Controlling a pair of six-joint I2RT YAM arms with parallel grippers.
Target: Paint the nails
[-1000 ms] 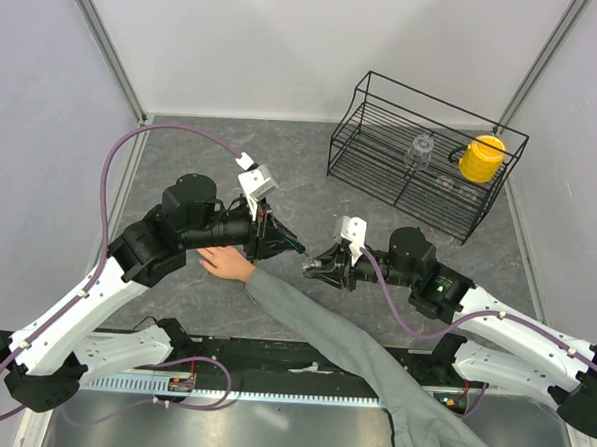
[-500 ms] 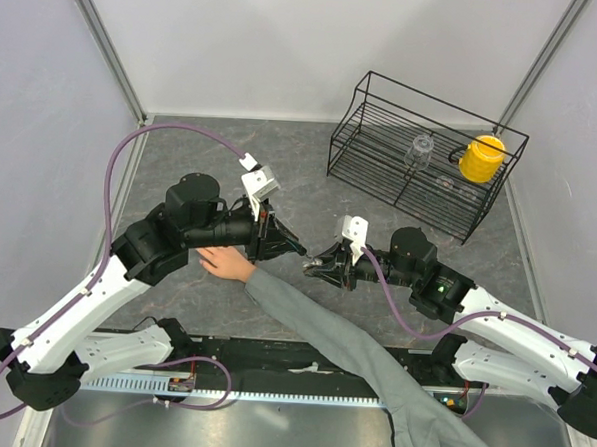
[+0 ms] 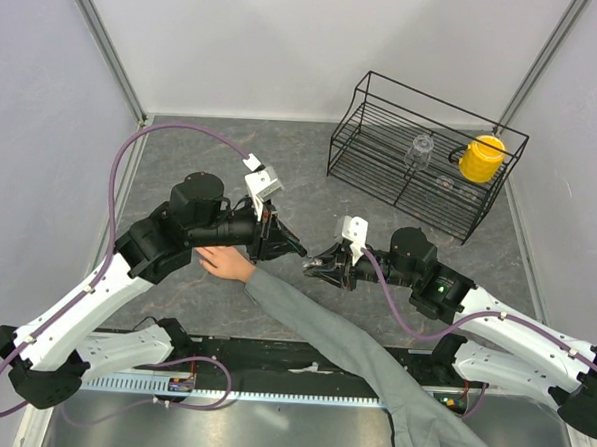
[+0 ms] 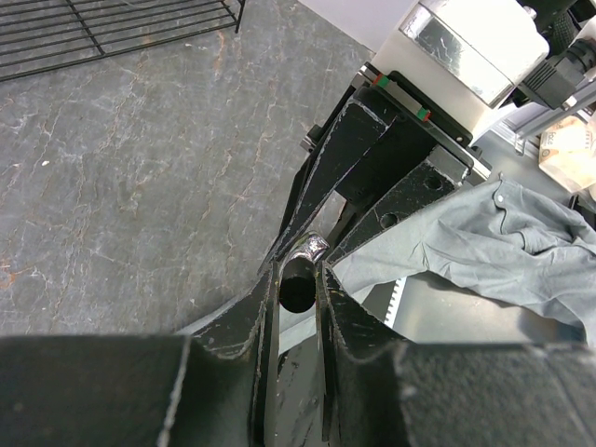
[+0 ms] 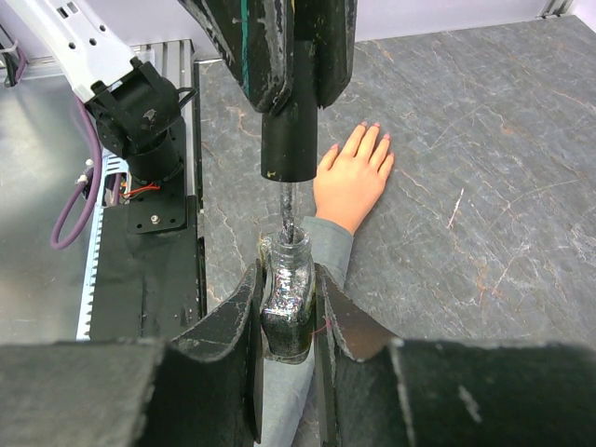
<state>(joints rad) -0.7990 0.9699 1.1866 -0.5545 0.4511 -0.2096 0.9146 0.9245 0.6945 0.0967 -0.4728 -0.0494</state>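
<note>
Holds a small dark bottle (image 5: 287, 321) upright in the right gripper (image 5: 287, 279), jaws clenched on its glass sides, neck open. Pinches a black cap (image 5: 293, 140) in the left gripper (image 5: 296, 88), closed tight on it straight above the bottle, with the thin brush stem (image 5: 288, 209) reaching down into the neck. Seen from the left wrist, just the dark round end of the cap between the two fingers, the right gripper's fingers close behind. Beyond the bottle, flat and palm down on the grey marbled table (image 5: 484, 186): a bare hand (image 5: 352, 182), fingers together and pointing away from the right wrist camera. At the fingertips, the nails (image 5: 376, 127), small and pinkish, well apart from the brush; impossible to tell whether any carries polish. From above, hand partly tucked under the left arm's wrist, grey sleeve (image 3: 352, 351) running back to the near edge between the arms. At the far right, a black wire rack (image 3: 381, 173) with a yellow mug (image 3: 481, 158) and a clear glass (image 3: 420, 150).
</note>
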